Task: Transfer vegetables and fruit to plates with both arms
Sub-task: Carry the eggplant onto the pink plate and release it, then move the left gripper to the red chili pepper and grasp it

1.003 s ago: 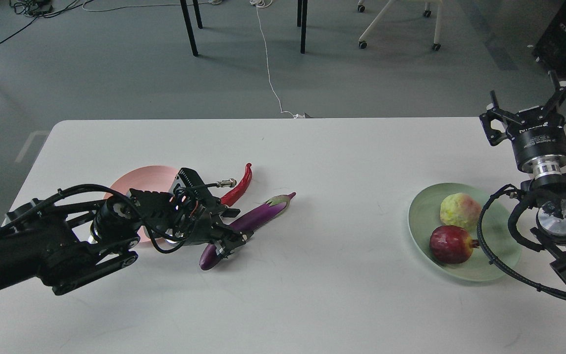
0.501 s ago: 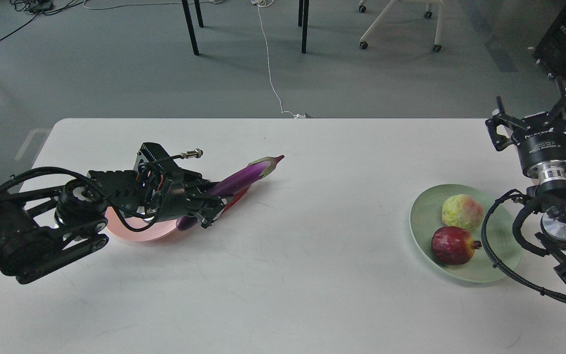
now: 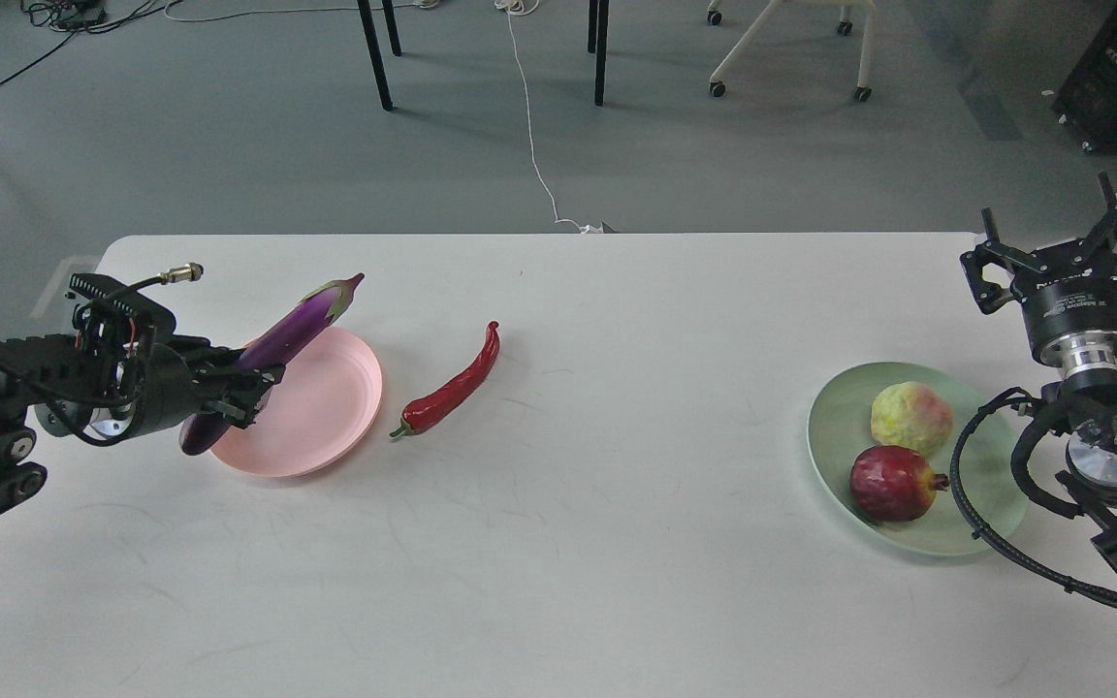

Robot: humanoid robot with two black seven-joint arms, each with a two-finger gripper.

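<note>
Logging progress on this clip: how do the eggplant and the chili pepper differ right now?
The eggplant is purple and held in the left gripper, tilted over the pink plate; the chili pepper is red and lies free on the table, right of that plate. The eggplant looks thicker. Both are long, glossy vegetables.

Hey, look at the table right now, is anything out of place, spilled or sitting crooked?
Nothing is spilled or damaged. The red chili pepper lies on the bare table, just right of the pink plate, not on it. The eggplant is tilted, held in the left pincer over that plate's left edge.
</note>
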